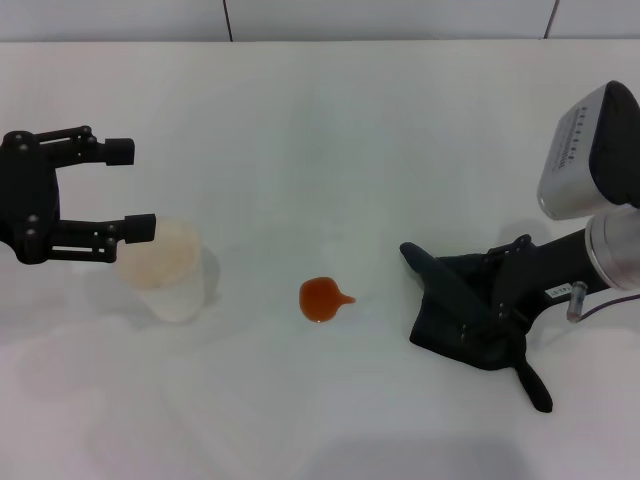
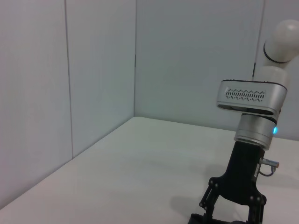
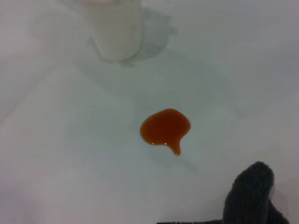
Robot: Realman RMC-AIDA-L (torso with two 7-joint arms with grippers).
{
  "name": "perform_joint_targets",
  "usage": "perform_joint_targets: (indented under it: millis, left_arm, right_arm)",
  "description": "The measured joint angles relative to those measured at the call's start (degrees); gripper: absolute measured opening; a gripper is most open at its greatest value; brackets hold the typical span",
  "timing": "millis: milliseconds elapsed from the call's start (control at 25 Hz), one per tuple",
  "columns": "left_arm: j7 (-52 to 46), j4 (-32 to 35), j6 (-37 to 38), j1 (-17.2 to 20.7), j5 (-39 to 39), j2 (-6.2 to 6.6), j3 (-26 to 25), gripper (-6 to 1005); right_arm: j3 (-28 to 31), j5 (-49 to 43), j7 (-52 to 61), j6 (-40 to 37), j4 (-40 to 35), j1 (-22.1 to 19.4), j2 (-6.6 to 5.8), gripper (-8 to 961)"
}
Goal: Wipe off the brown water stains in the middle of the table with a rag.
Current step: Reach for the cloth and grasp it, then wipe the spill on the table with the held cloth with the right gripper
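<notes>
The brown water stain (image 1: 322,298) is a small orange-brown blot with a short tail in the middle of the white table (image 1: 320,120). It also shows in the right wrist view (image 3: 164,127). The dark rag (image 1: 455,312) lies to the right of it, apart from it. One corner of the rag shows in the right wrist view (image 3: 250,196). My right gripper (image 1: 497,295) is down on the rag, jaws spread; the left wrist view shows it (image 2: 233,205) from afar. My left gripper (image 1: 135,190) is open and empty at the far left, just above a white cup (image 1: 165,270).
The white cup stands left of the stain and also shows in the right wrist view (image 3: 117,32). Walls (image 2: 93,70) rise behind the table's far edge.
</notes>
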Motion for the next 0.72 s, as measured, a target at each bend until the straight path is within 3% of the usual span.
perform_joint_targets:
  millis: [720]
  left_arm:
    - [0.10, 0.02, 0.25, 0.31, -0.24, -0.26, 0.00, 892]
  right_arm:
    - [-1.03, 0.43, 0.00, 1.20, 1.93, -0.02, 0.00, 724]
